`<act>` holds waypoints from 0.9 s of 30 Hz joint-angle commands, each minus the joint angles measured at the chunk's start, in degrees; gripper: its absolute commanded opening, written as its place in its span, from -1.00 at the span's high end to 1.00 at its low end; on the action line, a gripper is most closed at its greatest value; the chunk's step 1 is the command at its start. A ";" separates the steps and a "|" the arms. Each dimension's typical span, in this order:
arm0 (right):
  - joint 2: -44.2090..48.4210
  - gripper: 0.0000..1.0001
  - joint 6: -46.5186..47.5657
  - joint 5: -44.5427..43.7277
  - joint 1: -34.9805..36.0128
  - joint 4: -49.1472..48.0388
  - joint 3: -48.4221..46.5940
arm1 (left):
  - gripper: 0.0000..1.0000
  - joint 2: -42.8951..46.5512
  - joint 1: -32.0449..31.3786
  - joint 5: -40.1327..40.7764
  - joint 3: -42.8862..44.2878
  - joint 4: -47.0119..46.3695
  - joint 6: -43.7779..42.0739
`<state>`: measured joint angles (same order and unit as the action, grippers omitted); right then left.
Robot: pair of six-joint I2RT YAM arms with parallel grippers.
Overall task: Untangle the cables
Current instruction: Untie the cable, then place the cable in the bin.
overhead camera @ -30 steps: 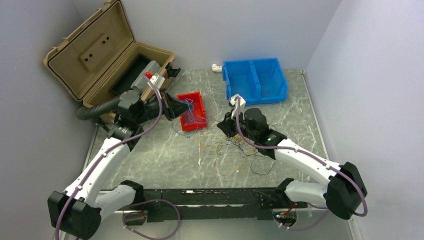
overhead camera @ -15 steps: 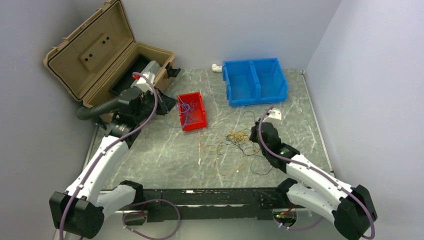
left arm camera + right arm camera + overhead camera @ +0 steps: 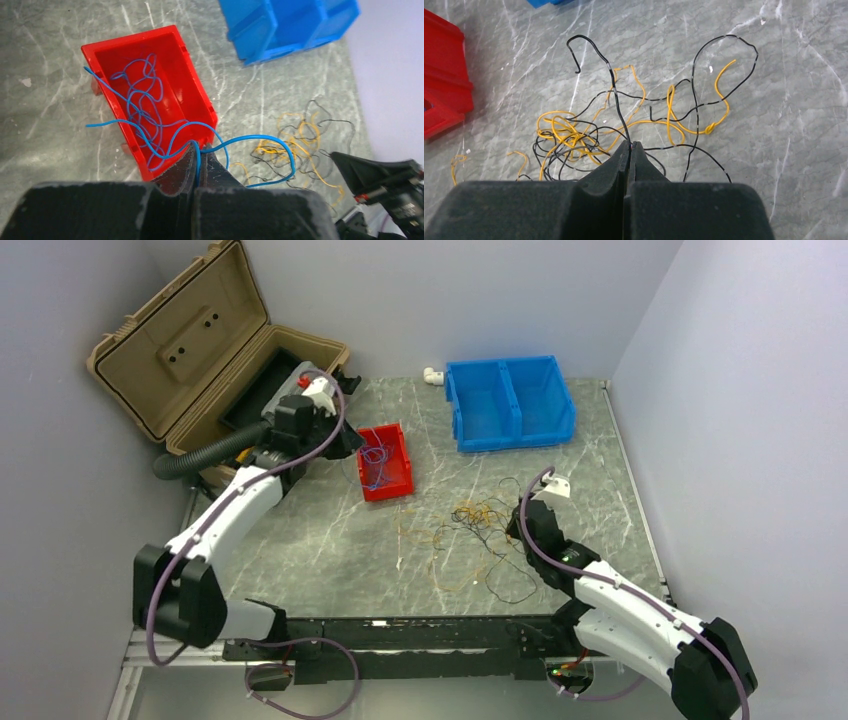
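The sorting looks to be by colour. The left jaws, at the lower middle of the left wrist view, are pressed together on one blue wire [image 3: 252, 136] – it arcs from them toward the right of that frame, then curls back in the air. Probably it is held so as to lay it in the red bin [image 3: 130, 39], upper left of that view, where several blue strands already lie coiled; how many I cannot tell. The right jaws pinch one black wire [image 3: 617, 100] that rises out of the rest of the cables [image 3: 478, 525], a loose yellow-orange and black tangle at the centre of the desk [image 3: 330, 550] – a grip at the tangle's edge, likely meant to pull that strand clear.

Counted: two arms, one wire in each; one red bin; one blue bin [image 3: 500, 365] with two compartments, both bare, upper centre; one tan case [image 3: 175, 340], lid open, upper left
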<state>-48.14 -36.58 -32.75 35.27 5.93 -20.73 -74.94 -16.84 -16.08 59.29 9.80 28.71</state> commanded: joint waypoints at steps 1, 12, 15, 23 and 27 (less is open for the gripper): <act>0.78 1.00 0.94 -1.08 -0.11 -5.38 1.28 | 1.00 -6.61 -2.84 6.52 7.54 4.22 -3.30; 3.84 1.00 2.33 0.39 -0.11 -8.65 3.86 | 1.00 -26.59 -5.43 11.98 20.82 11.18 -6.63; 5.02 1.00 2.06 0.14 -0.16 -8.15 4.17 | 1.00 -34.60 -6.41 14.56 29.53 16.04 -9.63; 6.11 1.00 1.80 -0.35 -0.08 -8.36 4.75 | 1.00 -49.71 -9.17 24.22 44.56 26.66 -14.67; 5.54 1.00 1.64 -0.53 -0.07 -8.22 4.56 | 1.00 -51.39 -9.41 29.59 44.17 28.45 -15.71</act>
<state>-42.68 -35.00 -32.53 35.27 -0.10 -16.10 -125.78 -26.00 5.98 101.65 33.69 15.59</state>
